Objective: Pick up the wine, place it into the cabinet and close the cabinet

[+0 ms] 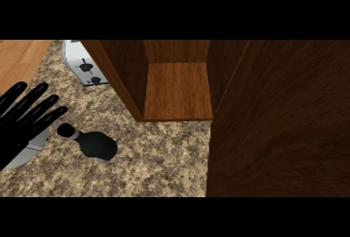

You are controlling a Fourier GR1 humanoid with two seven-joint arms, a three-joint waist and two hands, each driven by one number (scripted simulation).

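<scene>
Left hand [27,115]: matte black, at the view's left edge, fingers straight and fanned apart, holding nothing. Its smooth grey forearm [28,152] comes in below it. Right hand is out of view.

Wine bottle [97,146]: dark, glossy, with a round cap, short neck and wider rounded body. It sits on the counter [157,157], just beside the left hand's fingers and not touching them. The counter is speckled beige-brown stone.

Cabinet [178,90]: brown wood grain, boxy, open, with a flat lighter shelf board inside. Its door [280,129] is a dark wood panel filling the right side.

Toaster [83,65]: pale metal box with 2 dark knobs, top left, well apart from the bottle.
</scene>
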